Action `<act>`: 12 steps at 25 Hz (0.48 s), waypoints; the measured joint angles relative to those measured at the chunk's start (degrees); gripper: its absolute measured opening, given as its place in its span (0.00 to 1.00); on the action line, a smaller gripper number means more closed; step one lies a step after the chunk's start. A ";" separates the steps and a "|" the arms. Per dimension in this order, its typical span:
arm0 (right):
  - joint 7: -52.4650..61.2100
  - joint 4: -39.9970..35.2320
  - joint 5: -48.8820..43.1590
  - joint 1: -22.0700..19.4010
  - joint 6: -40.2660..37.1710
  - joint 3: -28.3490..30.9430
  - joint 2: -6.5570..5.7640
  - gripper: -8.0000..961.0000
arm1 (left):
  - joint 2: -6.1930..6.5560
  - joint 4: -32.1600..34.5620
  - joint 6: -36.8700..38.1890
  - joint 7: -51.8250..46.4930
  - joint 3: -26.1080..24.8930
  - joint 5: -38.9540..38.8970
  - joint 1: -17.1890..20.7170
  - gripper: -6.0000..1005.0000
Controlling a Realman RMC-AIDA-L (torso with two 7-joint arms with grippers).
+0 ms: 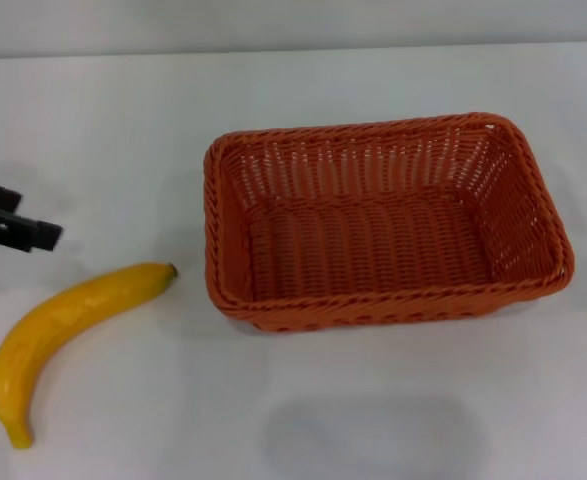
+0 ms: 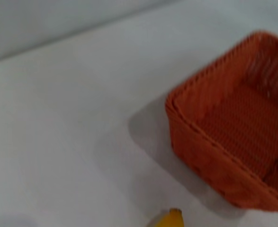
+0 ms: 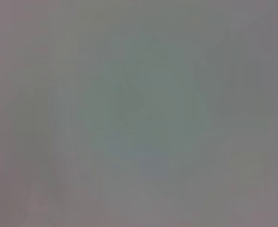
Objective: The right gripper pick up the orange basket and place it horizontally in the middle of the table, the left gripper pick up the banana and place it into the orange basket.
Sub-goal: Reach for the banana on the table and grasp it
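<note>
The orange basket (image 1: 383, 220) lies lengthwise across the middle of the white table (image 1: 103, 130), empty; the left wrist view also shows the basket (image 2: 233, 137). The yellow banana (image 1: 63, 330) rests on the table to the basket's left, its dark tip close to the basket's near left corner; only that tip of the banana (image 2: 169, 220) shows in the left wrist view. My left gripper (image 1: 13, 225) pokes in at the left edge, above and behind the banana, apart from it. The right gripper is out of view; its wrist view shows only bare grey surface.
The table's far edge (image 1: 293, 50) runs along the top of the head view. A faint shadow (image 1: 373, 435) lies on the tabletop in front of the basket.
</note>
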 joint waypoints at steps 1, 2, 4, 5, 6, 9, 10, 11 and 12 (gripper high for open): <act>-0.60 0.59 0.38 -0.16 -0.23 0.72 -0.03 0.54 | 0.00 0.07 0.05 0.10 0.95 0.54 -0.26 0.77; -1.05 0.99 0.64 -0.28 -0.34 1.63 0.03 0.54 | 0.00 0.20 0.17 0.31 2.34 1.39 -0.55 0.77; -1.56 1.58 0.81 -0.40 -0.54 3.62 0.27 0.55 | -0.05 0.51 0.60 0.76 4.99 2.74 -0.88 0.77; -1.69 1.73 0.82 -0.44 -0.59 4.10 0.34 0.55 | -0.15 0.81 0.79 0.98 6.25 3.44 -1.02 0.77; -1.79 1.87 0.86 -0.50 -0.63 4.50 0.39 0.57 | -0.30 1.17 1.11 1.18 7.20 4.14 -1.15 0.77; -1.83 2.67 0.97 -0.64 -0.75 4.65 0.47 0.64 | -1.15 2.71 2.40 1.99 9.02 6.47 -1.32 0.77; -1.84 3.04 0.98 -0.65 -0.81 4.65 0.47 0.66 | -1.61 3.35 3.01 2.26 9.54 7.75 -1.43 0.77; -1.85 3.28 0.98 -0.66 -0.88 4.65 0.49 0.68 | -2.11 3.80 3.52 2.45 10.11 9.04 -1.49 0.77; -1.84 3.39 0.99 -0.67 -0.95 4.66 0.49 0.68 | -2.65 3.98 4.01 2.62 10.53 10.45 -1.52 0.77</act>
